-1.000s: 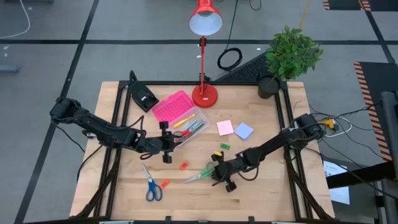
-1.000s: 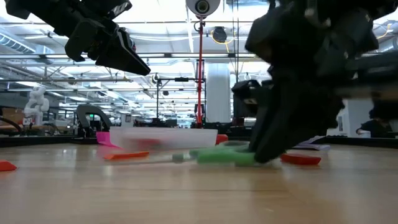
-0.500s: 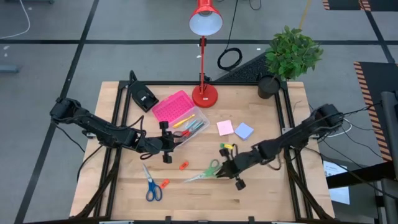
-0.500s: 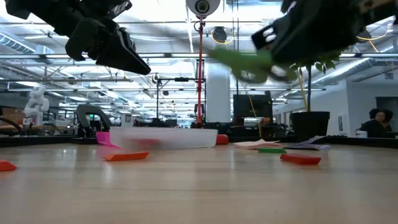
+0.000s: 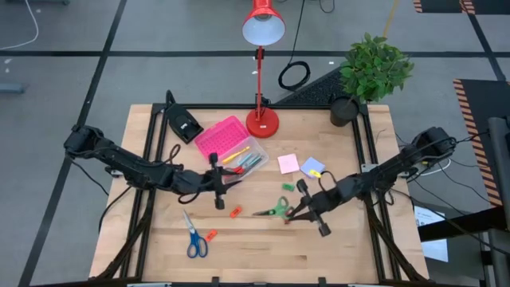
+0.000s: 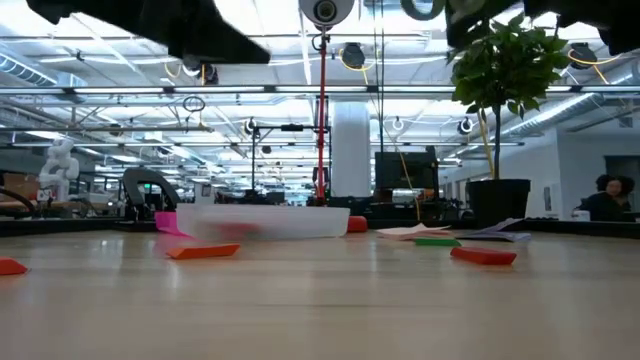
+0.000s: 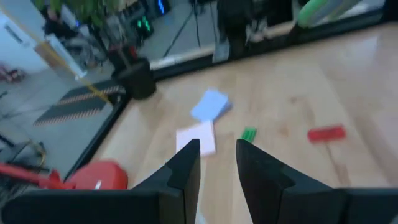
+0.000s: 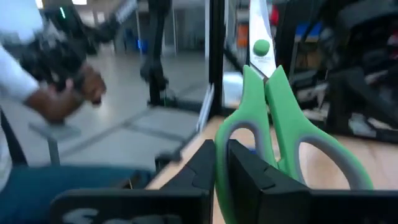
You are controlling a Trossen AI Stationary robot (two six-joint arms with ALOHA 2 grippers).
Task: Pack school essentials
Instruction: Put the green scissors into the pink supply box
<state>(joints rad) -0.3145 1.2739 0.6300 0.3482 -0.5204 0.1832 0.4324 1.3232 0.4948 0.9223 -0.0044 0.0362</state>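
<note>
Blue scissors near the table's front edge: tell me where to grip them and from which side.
Grip the blue scissors at the narrow neck just past the handle loops, coming straight down from above. They lie flat, so the jaws should straddle the neck across its width. The left gripper is open and looks nearer.

I find no legible text, label, brand or number on any item; distant background markings appear too blurred to read.
</note>
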